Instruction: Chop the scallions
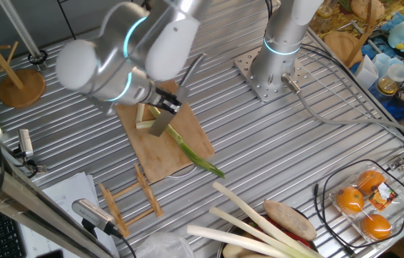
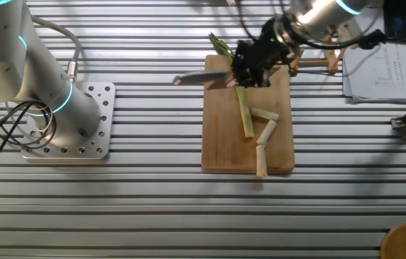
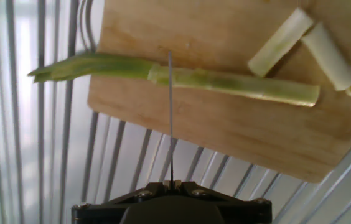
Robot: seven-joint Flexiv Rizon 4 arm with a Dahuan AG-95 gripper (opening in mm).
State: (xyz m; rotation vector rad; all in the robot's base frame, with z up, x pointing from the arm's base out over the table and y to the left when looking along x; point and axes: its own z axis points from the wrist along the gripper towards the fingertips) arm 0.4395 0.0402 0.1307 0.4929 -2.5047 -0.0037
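A wooden cutting board [image 1: 165, 156] [image 2: 221, 137] [image 3: 225, 134] lies on the slatted metal table. One long scallion stalk [image 1: 191, 152] [image 2: 245, 115] [image 3: 225, 82] lies on it, its dark green leaf tip [image 3: 70, 67] hanging past the board edge. Three short pale cut pieces [image 2: 266, 133] [image 3: 279, 42] lie beside the stalk's pale end. My gripper [image 1: 165, 104] [image 2: 253, 61] [image 3: 170, 185] is shut on a knife [image 1: 160, 126] [image 2: 203, 77] [image 3: 170, 118]. The blade, seen edge-on in the hand view, crosses the stalk where it turns to leaf. Whether it touches the stalk I cannot tell.
Thick pale leek-like stalks [image 1: 248, 222] lie at the front. A clear plastic pack of oranges [image 1: 363, 204] is at the right. A small wooden rack [image 1: 127, 197] [image 2: 318, 65] stands beside the board. The arm's base [image 1: 273, 72] [image 2: 66, 122] is behind it. Papers [image 2: 383, 68] lie near.
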